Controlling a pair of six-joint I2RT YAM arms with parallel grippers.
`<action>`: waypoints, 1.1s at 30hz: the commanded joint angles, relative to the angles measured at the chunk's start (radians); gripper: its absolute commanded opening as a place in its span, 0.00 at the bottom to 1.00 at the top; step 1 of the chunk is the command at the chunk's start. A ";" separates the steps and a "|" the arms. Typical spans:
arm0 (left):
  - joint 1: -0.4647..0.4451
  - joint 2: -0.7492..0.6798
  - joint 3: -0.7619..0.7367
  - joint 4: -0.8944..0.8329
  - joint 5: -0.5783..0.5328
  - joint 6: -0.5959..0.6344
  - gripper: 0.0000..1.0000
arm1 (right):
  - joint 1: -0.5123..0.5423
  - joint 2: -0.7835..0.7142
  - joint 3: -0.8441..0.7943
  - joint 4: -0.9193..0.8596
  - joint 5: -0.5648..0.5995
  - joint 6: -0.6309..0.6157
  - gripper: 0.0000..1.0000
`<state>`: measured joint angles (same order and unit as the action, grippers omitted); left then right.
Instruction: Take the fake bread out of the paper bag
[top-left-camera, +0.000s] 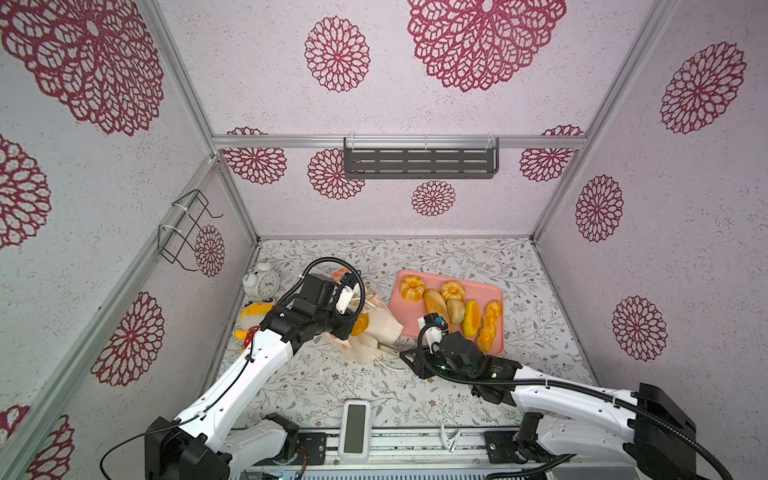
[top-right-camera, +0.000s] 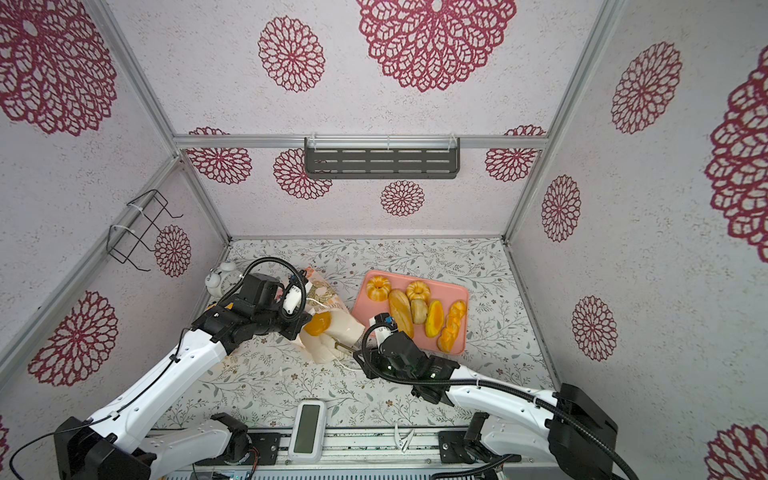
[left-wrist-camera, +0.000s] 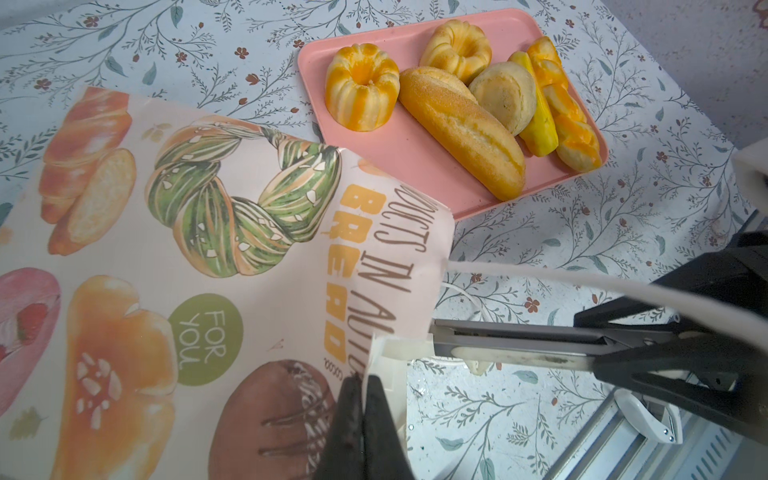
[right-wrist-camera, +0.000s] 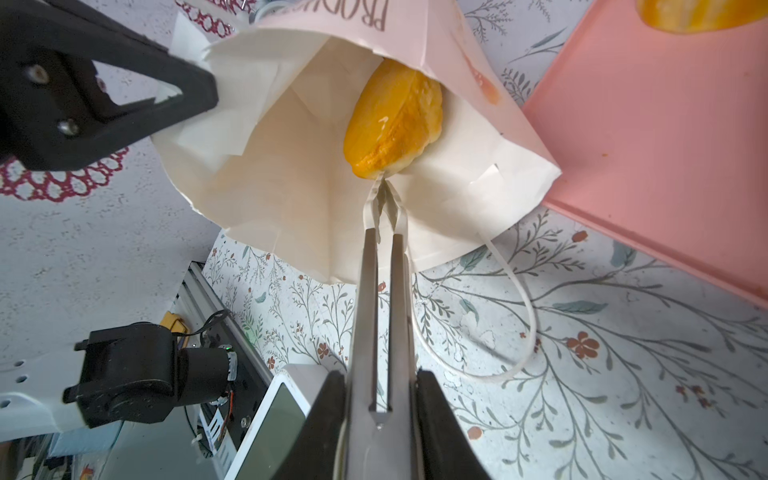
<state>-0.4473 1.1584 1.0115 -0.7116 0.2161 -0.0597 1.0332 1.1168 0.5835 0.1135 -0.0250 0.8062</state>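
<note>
Floral table (left-wrist-camera: 582, 232), six breads (left-wrist-camera: 461, 129) on tray (left-wrist-camera: 399, 166), one bagged, left hand (left-wrist-camera: 363, 386) gripping bag (left-wrist-camera: 166, 270), right hand (right-wrist-camera: 380, 386) gripping tongs (right-wrist-camera: 365, 291)

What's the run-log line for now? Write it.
left pincer: shut on paper bag rim | right pincer: shut on tongs | tong tips: at orange bread in bag | pink tray: six breads

The left arm (top-left-camera: 249, 365) and right arm (top-left-camera: 573, 399) have glossy white shell links dotted with small dark screw holes, joined by blocky black joints. A ribbed black hose loops off each wrist beside a small white camera pod with a blue plug. On the wrist nearer the pink tray (top-left-camera: 482, 289), green lights glow. The left gripper (left-wrist-camera: 360, 380) has black triangular fingers (right-wrist-camera: 50, 99) with open cut-outs and silver screws.
</note>
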 joint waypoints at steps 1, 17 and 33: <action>-0.004 0.002 0.006 0.011 -0.004 -0.017 0.00 | -0.021 -0.030 0.030 0.009 -0.083 0.048 0.13; -0.004 -0.005 -0.002 0.023 -0.008 -0.029 0.00 | -0.122 -0.172 0.016 -0.089 -0.174 0.150 0.28; -0.006 -0.017 -0.004 0.012 -0.006 -0.028 0.00 | -0.187 -0.210 0.021 -0.105 -0.194 0.209 0.47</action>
<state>-0.4473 1.1576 1.0115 -0.7013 0.2111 -0.0792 0.8581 0.9257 0.5774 -0.0399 -0.2169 0.9947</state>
